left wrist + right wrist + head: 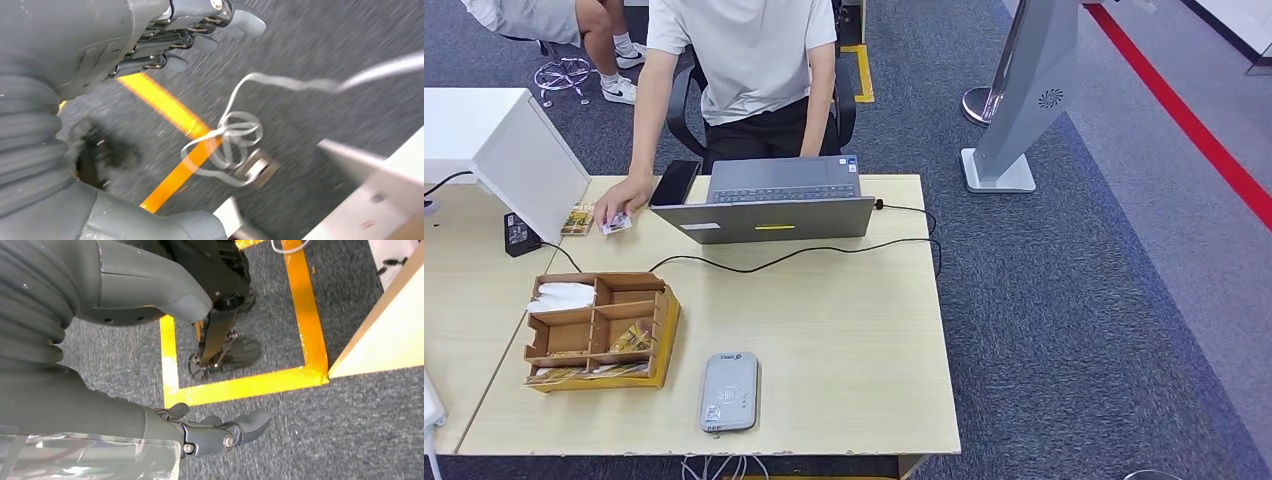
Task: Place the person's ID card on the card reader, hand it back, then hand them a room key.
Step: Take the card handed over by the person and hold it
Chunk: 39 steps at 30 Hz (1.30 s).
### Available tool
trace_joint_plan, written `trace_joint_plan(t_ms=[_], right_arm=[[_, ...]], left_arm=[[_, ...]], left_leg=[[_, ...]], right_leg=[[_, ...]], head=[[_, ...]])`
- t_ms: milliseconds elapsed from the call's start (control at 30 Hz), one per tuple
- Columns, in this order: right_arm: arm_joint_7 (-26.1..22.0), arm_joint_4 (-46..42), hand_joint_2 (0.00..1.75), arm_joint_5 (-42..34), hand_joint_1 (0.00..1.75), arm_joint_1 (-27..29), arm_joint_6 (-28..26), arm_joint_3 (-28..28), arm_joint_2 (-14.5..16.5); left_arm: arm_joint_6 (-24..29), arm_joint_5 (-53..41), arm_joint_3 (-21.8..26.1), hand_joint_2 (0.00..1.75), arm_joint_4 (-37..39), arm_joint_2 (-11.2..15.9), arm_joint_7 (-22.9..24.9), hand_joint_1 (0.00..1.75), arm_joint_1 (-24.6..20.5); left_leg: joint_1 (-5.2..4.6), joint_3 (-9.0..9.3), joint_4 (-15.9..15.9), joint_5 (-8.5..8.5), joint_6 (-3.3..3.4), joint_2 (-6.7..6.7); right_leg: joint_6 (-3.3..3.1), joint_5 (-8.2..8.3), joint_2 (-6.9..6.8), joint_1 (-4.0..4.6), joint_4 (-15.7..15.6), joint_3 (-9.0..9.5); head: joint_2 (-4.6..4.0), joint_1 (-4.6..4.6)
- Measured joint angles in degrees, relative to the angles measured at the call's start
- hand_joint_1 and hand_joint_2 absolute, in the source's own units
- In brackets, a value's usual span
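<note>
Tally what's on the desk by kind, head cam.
Laptop: 1
Phone: 1
Card reader: 1
Wooden organizer: 1
ID card, under the person's hand: 1
Small black box: 1
White monitor: 1
Total: 7

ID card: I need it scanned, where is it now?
In the head view the ID card lies at the table's far left, under the person's hand, left of the laptop.

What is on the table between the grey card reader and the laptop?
In the head view, a black cable runs across the table just in front of the laptop. From there to the card reader the tabletop is bare.
</note>
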Motion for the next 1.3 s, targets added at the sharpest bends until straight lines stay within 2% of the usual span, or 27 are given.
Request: trace_joint_plan(t_ms=[333,800,1000,1300], right_arm=[[0.1,-0.1,1.75,3.6,0.0,-0.1,1.5,-4.1,0.4],[0.9,1.3,1.75,10.6,0.0,-1.2,2.8,-9.7,0.7],[1.7,2.3,1.75,13.4,0.0,-1.9,3.2,-11.2,0.9],[2.3,3.6,1.75,17.1,0.0,-3.2,4.0,-12.5,0.9]], left_arm=[[5.3,7.4,-3.9,1.75,-16.5,-2.0,-3.1,0.0,2.4],[16.8,9.7,-17.2,1.75,-45.3,-3.3,-8.0,0.0,2.3],[23.5,6.0,-24.7,1.75,-52.1,-1.7,-9.3,0.0,-0.9],[29.6,-5.7,-34.1,1.75,-54.7,2.1,-7.0,0.0,-9.5]], left_leg=[[0.01,0.01,0.0,0.0,0.0,0.01],[0.02,0.05,0.0,0.04,0.01,0.01],[0.02,0.06,0.0,0.08,-0.01,0.01],[0.02,0.06,0.0,0.19,0.01,0.02]], right_leg=[[0.0,0.0,0.0,0.0,0.0,0.0],[-0.03,0.04,0.01,-0.01,0.0,0.01],[-0.03,0.05,0.01,0.0,0.0,0.02],[-0.01,0.11,0.02,-0.01,0.0,0.01]], head=[[0.0,-0.01],[0.0,0.08],[0.0,0.08],[0.0,0.07]])
